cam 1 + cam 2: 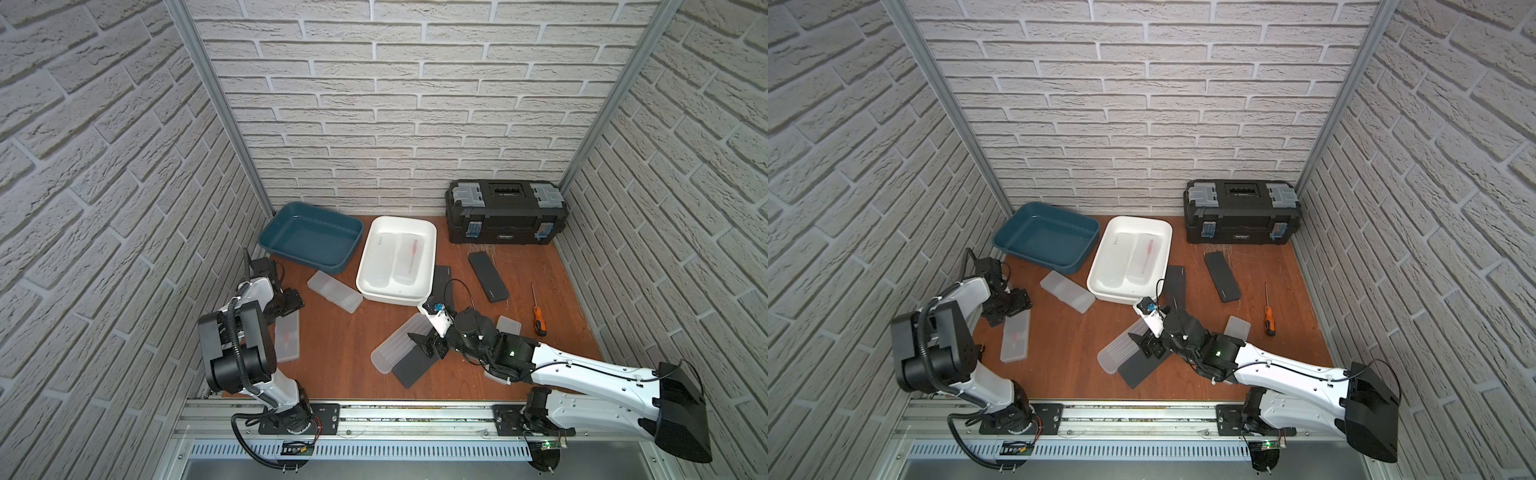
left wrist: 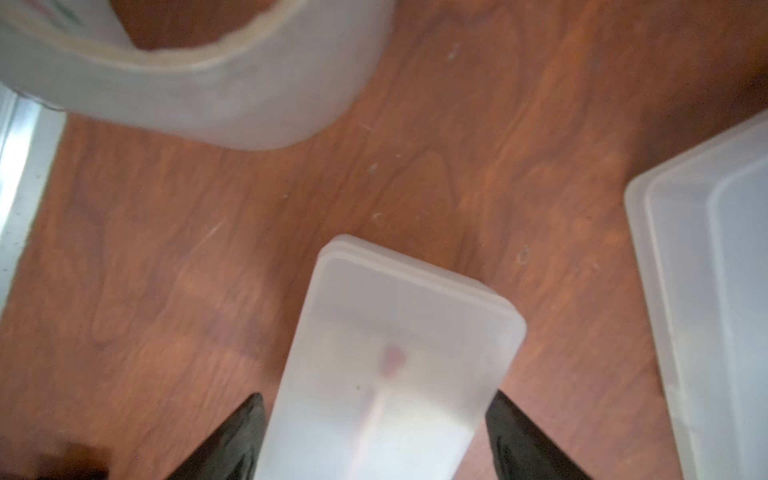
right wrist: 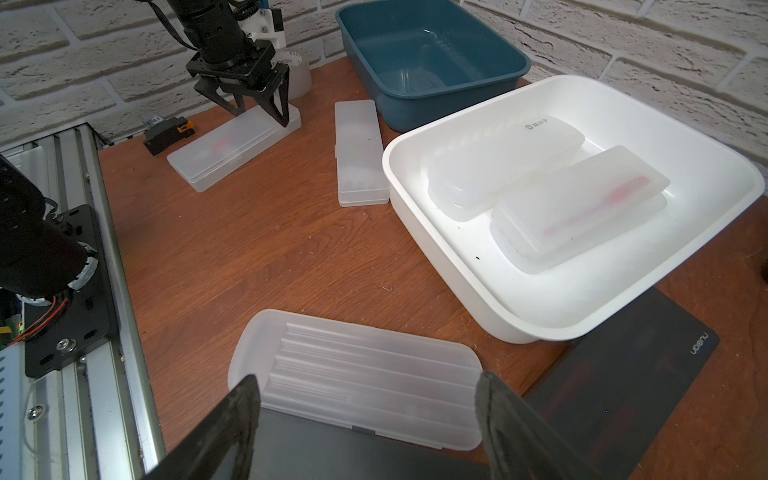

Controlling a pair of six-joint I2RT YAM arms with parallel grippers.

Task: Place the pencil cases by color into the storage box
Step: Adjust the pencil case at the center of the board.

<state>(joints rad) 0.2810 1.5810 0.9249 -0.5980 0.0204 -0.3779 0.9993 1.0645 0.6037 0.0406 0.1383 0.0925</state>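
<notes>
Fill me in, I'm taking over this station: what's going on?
Pencil cases are being sorted by colour. The left end effector grips a frosted translucent plastic pencil case with something red inside. The right end effector hovers open over a thin matte black pencil case overlapping a ribbed frosted case. The white rectangular plastic tub holds two frosted cases; the teal rectangular tub holds none.

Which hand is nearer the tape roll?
Left. The left hand is right beside the tape roll, clasping a frosted pencil case. The right hand is well away across the table, hovering open over a black pencil case.
</notes>
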